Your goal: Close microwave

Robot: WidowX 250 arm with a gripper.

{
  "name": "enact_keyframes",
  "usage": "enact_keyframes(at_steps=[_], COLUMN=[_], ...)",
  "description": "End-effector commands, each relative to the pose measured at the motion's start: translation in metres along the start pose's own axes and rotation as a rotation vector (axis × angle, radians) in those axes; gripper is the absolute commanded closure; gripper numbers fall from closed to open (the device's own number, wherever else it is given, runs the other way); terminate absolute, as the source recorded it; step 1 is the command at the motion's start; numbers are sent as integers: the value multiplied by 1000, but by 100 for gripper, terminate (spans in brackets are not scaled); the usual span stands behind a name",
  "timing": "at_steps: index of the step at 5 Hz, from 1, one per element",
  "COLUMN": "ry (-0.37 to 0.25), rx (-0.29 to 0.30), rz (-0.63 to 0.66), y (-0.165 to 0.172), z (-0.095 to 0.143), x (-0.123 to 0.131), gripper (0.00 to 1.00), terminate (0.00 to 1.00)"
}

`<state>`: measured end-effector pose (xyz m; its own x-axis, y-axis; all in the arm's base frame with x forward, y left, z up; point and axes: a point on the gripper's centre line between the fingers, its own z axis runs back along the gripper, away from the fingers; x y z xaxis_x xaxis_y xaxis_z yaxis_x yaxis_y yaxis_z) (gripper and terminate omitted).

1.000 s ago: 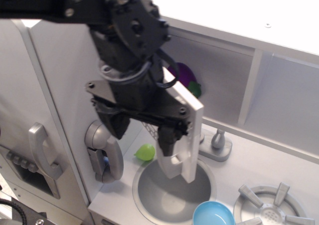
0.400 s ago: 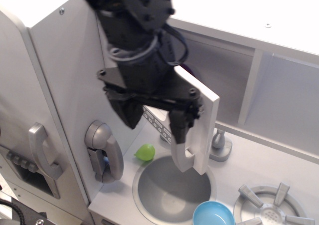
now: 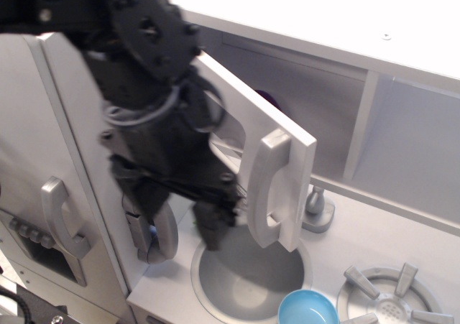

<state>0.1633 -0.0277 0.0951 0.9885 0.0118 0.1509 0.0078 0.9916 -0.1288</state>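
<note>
Observation.image: microwave (image 3: pixel 287 94) sits at back edge of worktop, door (image 3: pixel 237 116) partly open, handle (image 3: pixel 267 187) facing cam. Gripper (image 3: pixel 205 220) blurred, left of handle over sink (image 3: pixel 248 270); can't tell jaw opening, seems to hold nothing. Risk: swing glances off handle, door stays ajar.

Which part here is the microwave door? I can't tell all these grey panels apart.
Start at the round grey sink at the bottom. Right above it a light grey door swings out from the back wall, half open. Its pale curved handle sets it apart from the tall doors on the left, whose handles are darker grey.
</note>
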Motion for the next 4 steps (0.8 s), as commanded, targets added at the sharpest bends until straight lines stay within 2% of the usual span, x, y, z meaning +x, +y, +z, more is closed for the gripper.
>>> enact_keyframes(at_steps=[1,2,3,4], ry=[-139,-166,-176,-227], rx=[92,112,100,103], rz=[143,182,192,178], y=[30,35,28,15], z=[-2,-4,-4,-4], x=[39,58,70,85], gripper=[0,0,0,0], terminate=[0,0,0,0])
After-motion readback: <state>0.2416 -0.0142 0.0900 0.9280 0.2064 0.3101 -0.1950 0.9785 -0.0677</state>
